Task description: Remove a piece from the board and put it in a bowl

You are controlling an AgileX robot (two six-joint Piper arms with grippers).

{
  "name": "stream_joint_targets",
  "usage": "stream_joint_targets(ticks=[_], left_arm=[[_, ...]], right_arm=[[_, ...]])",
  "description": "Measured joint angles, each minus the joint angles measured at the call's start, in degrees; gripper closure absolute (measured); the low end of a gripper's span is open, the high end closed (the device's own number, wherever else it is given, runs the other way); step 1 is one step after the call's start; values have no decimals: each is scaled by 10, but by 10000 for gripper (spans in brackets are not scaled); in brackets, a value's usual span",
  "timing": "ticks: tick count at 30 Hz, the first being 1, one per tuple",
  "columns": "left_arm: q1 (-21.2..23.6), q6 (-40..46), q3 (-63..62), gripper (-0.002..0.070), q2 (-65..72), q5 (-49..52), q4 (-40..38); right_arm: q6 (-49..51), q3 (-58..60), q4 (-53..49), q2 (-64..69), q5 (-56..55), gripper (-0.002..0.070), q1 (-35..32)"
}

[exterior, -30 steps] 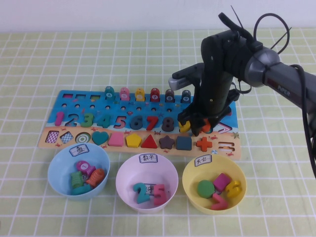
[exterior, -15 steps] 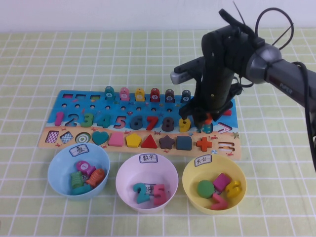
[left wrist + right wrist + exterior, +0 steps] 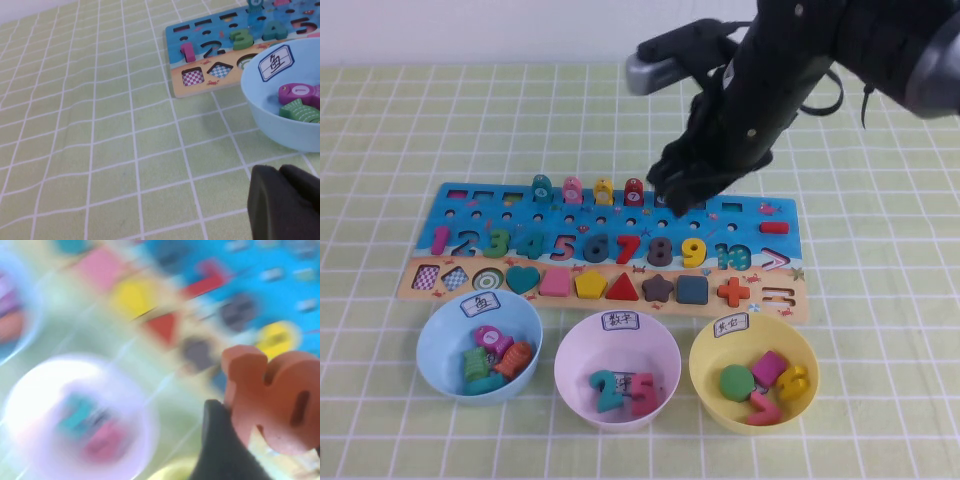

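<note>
The piece, an orange-red "10" (image 3: 272, 395), is off the board and held in the air by my right gripper (image 3: 270, 437), shut on it. In the high view that gripper (image 3: 682, 190) hangs over the board's (image 3: 470, 215) back edge and hides the piece. The "10" slot (image 3: 733, 257) lies bare beside the yellow 9 (image 3: 693, 251). The pale pink bowl (image 3: 665, 350) stands in front of the board's middle and holds two numbers. My left gripper (image 3: 286, 202) is low over the mat next to the blue bowl (image 3: 270, 115), shut and holding nothing.
A light blue bowl (image 3: 440, 330) with fish pieces stands left of the pink one, a yellow bowl (image 3: 800, 345) with shapes and numbers to its right. Numbered pegs (image 3: 588, 189) stand along the board's back. A checked green mat (image 3: 880, 400) covers the table.
My right gripper has lifted the "10" out of its slot and swung up, back and left over the board. The slot now shows bare.
</note>
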Motion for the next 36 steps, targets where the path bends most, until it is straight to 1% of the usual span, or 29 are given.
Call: stream_joint_targets(ticks=[4, 7, 10, 21, 30, 31, 34, 35, 36], left_arm=[[0, 0, 0, 680, 0, 0, 0], [0, 0, 0, 680, 0, 0, 0], [0, 0, 0, 680, 0, 0, 0], [0, 0, 0, 680, 0, 0, 0], [0, 0, 0, 680, 0, 0, 0], [0, 0, 0, 680, 0, 0, 0], [0, 0, 0, 680, 0, 0, 0], [0, 0, 0, 680, 0, 0, 0], [0, 0, 0, 680, 0, 0, 0]], right_arm=[[-25, 69, 10, -47, 1, 345, 61], [-39, 98, 11, -49, 3, 345, 96], [-54, 104, 12, -31, 3, 345, 118], [-106, 108, 12, 62, -1, 345, 130], [-131, 108, 28, 64, -1, 342, 130], [-132, 108, 33, 64, -2, 323, 130], [-132, 108, 37, 64, -2, 216, 130], [-129, 108, 38, 64, -2, 192, 130], [-121, 108, 38, 64, -2, 186, 130]])
